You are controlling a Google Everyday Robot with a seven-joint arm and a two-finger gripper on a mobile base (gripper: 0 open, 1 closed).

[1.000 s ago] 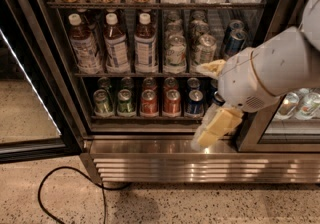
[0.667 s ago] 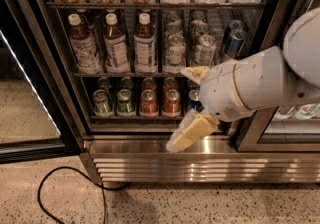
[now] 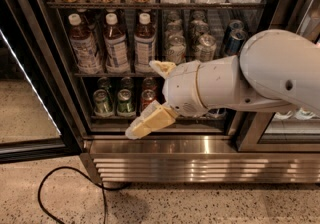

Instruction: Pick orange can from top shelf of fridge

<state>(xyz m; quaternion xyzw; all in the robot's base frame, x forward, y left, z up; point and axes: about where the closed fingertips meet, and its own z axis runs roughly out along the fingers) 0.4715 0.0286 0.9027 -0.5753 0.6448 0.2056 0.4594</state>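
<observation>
two blunt cream fingers (image 3: 149,122) of the gripper (image 3: 153,95), wide apart, before the fridge (image 3: 56,70), above its ribbed steel base (image 3: 200,164)

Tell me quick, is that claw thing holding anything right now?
Gripper: open, holding nothing, low in front of the fridge.

I see the fridge (image 3: 67,113), dim and shadowed inside. Room light from the front falls brightly on my pale gripper (image 3: 141,98), fingers spread, low in front of it. Soft glare bands the steel base panel (image 3: 225,159); a bright streak crosses the left glass door (image 3: 25,74).
</observation>
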